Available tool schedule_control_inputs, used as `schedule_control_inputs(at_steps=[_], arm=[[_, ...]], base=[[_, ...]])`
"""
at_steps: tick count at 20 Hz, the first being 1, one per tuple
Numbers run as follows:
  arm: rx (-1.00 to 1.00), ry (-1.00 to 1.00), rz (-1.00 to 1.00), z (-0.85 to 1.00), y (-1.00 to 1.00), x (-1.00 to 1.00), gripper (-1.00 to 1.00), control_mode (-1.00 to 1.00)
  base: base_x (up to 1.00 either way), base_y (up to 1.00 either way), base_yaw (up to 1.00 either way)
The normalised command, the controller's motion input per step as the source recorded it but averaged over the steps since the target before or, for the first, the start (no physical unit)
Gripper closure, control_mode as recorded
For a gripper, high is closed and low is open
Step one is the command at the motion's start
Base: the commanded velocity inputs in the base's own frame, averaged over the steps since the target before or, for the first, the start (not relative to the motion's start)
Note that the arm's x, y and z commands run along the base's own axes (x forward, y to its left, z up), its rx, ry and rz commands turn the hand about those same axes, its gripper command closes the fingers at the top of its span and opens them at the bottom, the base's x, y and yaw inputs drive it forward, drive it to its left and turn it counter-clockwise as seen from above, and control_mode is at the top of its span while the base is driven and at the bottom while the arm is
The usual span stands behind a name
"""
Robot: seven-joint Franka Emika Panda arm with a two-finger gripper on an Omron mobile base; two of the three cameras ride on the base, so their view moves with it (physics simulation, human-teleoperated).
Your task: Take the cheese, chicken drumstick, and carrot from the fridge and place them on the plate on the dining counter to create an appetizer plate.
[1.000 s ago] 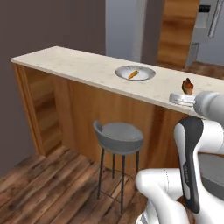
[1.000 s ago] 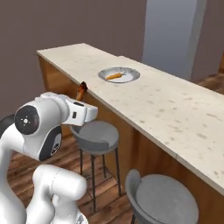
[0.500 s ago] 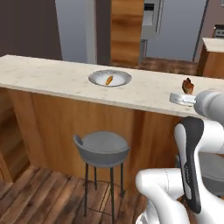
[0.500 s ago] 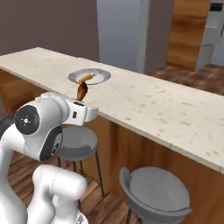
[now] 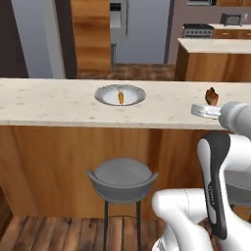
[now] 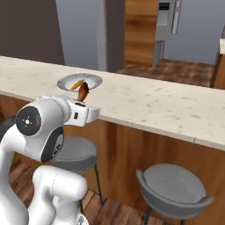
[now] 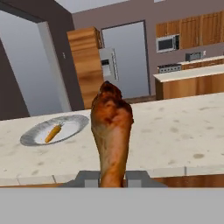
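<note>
In hand view: hand (image 7: 112,179) grips drumstick (image 7: 111,131) (elsewhere small but plainly visible).

The drumstick's (image 7: 111,131) thin end was hidden between the finger tips (image 7: 86,178); in the left base view the fridge (image 5: 142,29) was cut off at the top edge.

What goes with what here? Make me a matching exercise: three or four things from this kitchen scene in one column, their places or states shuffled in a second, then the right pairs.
Column one:
1. slim orange carrot
2. dark brown roasted chicken drumstick
3. round grey-white plate
4. grey round stool

Column two:
A. stands on the wooden floor in front of the wood-panelled counter base
B. held upright in the two-finger gripper
C. lies on the plate
D. rests on the speckled beige dining counter

Pairs: 1-C, 2-B, 3-D, 4-A
</note>
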Motion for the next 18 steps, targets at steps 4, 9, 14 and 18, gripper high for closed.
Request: schedule_control_inputs(at_steps=[4, 9, 14, 18], arm=[[0.00, 0.00, 0.00, 0.00, 0.00, 0.00, 1.00, 1.00], [0.00, 0.00, 0.00, 0.00, 0.00, 0.00, 1.00, 1.00], [0.00, 0.00, 0.00, 0.00, 0.00, 0.00, 1.00, 1.00], [0.00, 0.00, 0.00, 0.00, 0.00, 0.00, 1.00, 1.00]], base=[[0.07, 1.00, -0.30], [0.15, 0.90, -0.20], [0.64, 0.11, -0.10], [0.90, 0.00, -0.08]])
